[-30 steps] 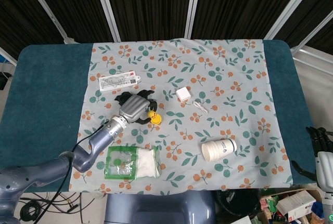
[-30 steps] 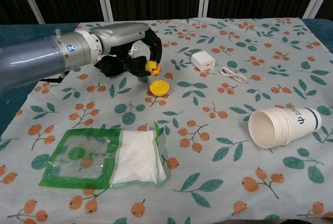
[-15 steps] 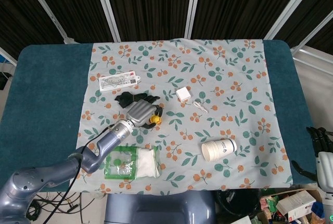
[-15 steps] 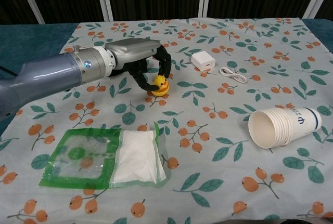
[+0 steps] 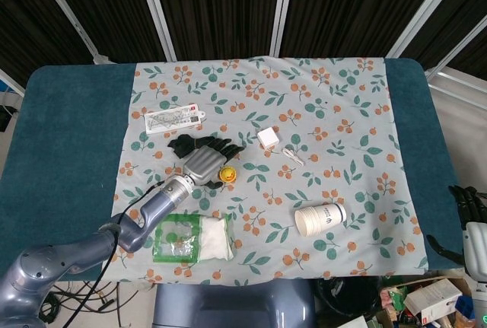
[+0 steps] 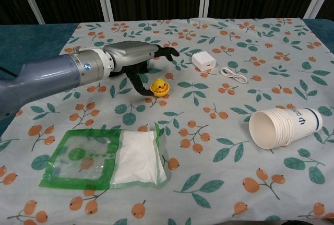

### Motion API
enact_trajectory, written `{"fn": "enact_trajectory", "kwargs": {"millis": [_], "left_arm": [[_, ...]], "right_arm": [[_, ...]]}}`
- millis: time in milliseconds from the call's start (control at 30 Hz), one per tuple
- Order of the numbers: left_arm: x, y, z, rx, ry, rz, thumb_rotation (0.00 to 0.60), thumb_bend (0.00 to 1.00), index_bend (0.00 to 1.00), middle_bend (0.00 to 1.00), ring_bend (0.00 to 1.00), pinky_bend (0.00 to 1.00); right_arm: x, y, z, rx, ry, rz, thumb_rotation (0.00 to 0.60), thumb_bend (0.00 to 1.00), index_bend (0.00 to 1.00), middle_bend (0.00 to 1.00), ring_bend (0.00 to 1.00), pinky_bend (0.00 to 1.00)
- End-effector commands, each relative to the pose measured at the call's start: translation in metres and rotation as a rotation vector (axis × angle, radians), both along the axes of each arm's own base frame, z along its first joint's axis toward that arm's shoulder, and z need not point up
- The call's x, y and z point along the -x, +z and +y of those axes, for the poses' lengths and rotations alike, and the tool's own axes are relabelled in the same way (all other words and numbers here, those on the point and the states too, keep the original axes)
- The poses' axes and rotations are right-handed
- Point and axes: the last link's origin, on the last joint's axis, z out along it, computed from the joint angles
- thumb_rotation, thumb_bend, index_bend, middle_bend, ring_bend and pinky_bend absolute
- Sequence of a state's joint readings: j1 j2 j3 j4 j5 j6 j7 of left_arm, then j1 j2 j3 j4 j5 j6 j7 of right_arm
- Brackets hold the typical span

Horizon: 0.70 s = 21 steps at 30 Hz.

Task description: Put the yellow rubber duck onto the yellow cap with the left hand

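The yellow rubber duck (image 6: pixel 158 85) stands upright on the yellow cap (image 6: pixel 160 94), near the middle of the patterned cloth; in the head view the cap's rim shows around the duck (image 5: pixel 227 174). My left hand (image 6: pixel 136 60) hovers just left of the duck with its fingers spread apart, holding nothing; its thumb reaches down close beside the duck. The same hand (image 5: pixel 202 162) shows in the head view, fingers fanned out above the duck. My right hand (image 5: pixel 473 225) hangs off the table's right edge, low in the head view.
A white charger block (image 6: pixel 203 60) and coiled cable (image 6: pixel 233 74) lie behind right of the duck. A paper cup stack (image 6: pixel 284 125) lies on its side at the right. A green-edged bag of white powder (image 6: pixel 117 158) is at front left. A white packet (image 5: pixel 176 119) lies further back.
The left hand carried the duck to the cap, set it on top, then spread its fingers and let go. The duck now stands free on the cap.
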<state>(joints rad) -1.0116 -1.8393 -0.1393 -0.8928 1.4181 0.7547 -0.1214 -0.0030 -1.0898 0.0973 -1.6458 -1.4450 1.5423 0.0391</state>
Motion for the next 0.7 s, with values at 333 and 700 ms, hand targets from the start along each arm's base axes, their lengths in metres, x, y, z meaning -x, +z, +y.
{"fn": "enact_trajectory", "kwargs": {"millis": [333,700], "left_arm": [[-0.011,0.079,-0.005,-0.071,-0.018,-0.139,0.600,0.21,0.04,0.07,0.00,0.08],[0.083,0.198,-0.077,-0.312,0.154,-0.125,0.600,0.16,0.04,0.06,0.00,0.01]], "right_arm": [[0.000,0.001,0.000,0.003,0.000,0.002,0.600,0.12,0.09,0.08,0.09,0.18],[-0.002,0.000,0.000,0.002,0.015,0.013,0.600,0.12,0.09,0.08,0.09,0.18]]}}
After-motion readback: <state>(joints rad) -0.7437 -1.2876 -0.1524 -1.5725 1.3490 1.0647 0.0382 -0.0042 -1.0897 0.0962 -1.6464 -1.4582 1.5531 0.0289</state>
